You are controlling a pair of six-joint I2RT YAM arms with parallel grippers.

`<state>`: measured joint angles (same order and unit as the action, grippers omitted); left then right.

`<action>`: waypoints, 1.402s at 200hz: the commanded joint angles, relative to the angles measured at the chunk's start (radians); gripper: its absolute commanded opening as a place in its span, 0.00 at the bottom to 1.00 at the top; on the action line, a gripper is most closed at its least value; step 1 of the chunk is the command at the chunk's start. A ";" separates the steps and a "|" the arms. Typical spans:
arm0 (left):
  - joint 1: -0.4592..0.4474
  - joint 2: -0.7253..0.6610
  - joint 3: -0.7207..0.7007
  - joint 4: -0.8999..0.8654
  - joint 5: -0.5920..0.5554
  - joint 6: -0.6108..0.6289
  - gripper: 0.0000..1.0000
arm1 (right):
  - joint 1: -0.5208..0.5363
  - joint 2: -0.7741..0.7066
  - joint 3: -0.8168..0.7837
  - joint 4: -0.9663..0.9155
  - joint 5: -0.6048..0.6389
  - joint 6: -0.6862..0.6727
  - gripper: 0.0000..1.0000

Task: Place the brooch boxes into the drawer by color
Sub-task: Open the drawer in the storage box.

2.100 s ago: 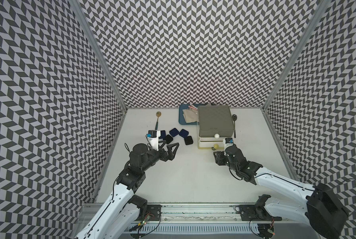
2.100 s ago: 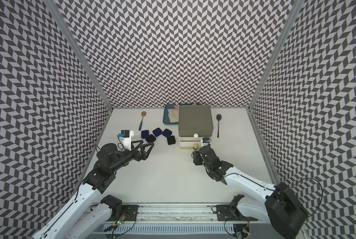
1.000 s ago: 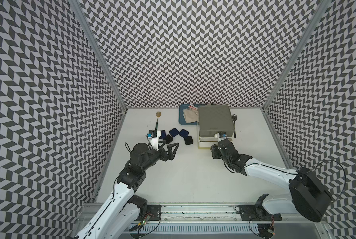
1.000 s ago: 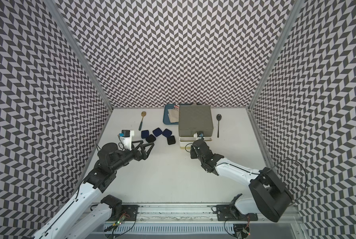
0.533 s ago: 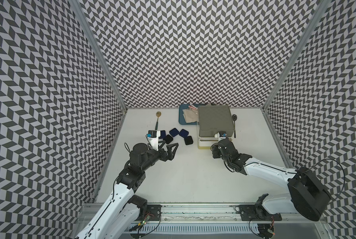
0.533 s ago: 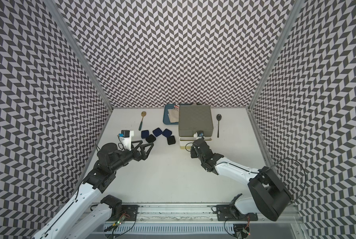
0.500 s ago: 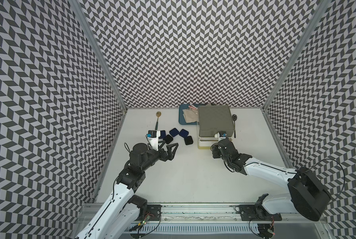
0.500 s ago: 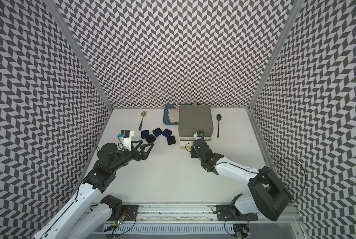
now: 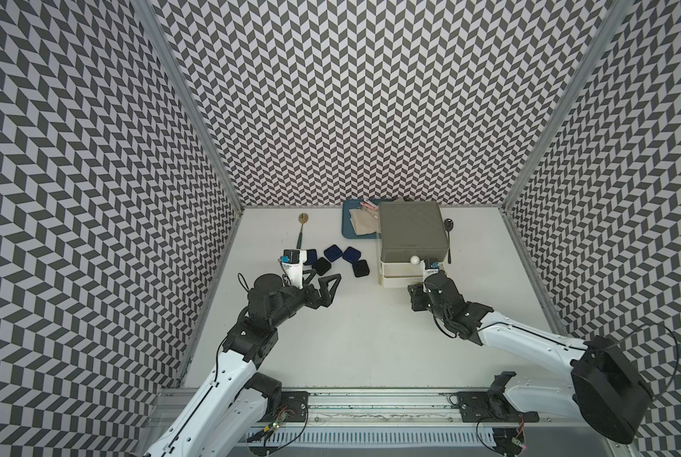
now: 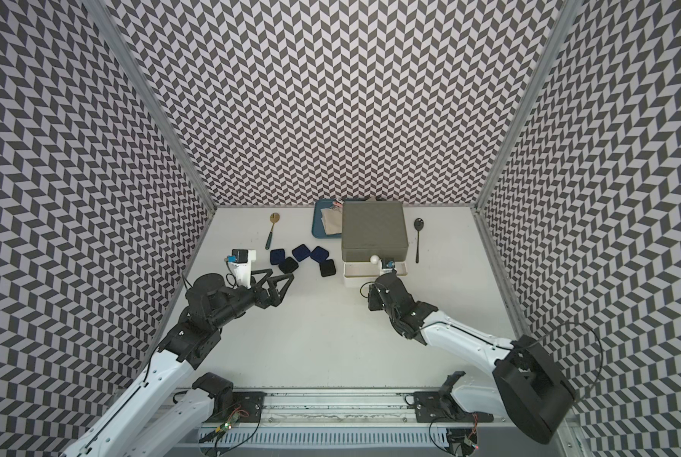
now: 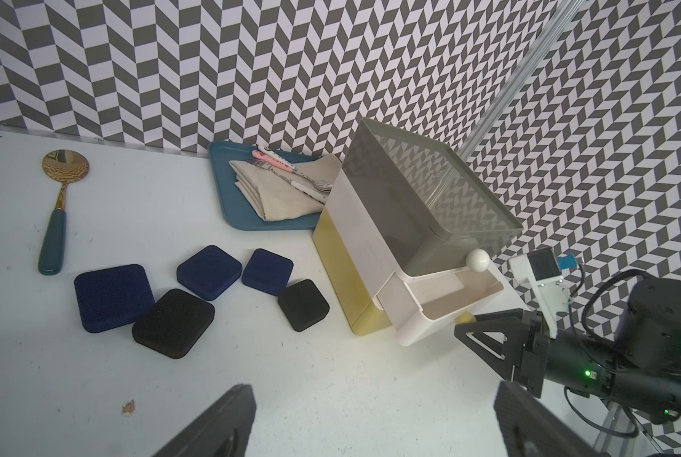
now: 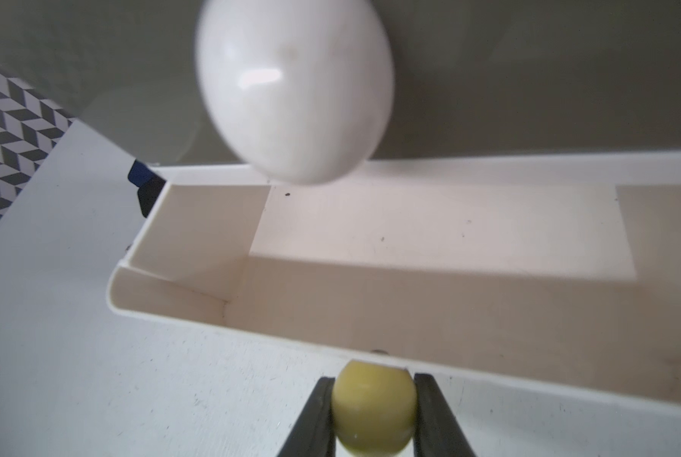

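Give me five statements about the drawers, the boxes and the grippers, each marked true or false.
1. The right gripper has its jaws shut on the yellow knob. True.
2. The white middle drawer is shut. False: it stands pulled out, with nothing inside.
3. Five brooch boxes lie on the table, three navy and two black. True.
4. The left gripper holds a black box. False: its jaws are open and empty.
5. The gold spoon lies in the blue tray. False: it lies on the table, apart from the tray.
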<state>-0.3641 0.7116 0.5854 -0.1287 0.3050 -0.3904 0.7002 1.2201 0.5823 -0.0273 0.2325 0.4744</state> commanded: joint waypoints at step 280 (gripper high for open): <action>0.007 -0.060 0.015 -0.023 0.008 0.001 1.00 | 0.297 -0.347 -0.139 -0.247 0.053 0.347 0.07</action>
<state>-0.3641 0.6609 0.5854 -0.1440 0.3088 -0.3908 0.9855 0.9016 0.4557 -0.2775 0.2848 0.8131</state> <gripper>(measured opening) 0.995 0.300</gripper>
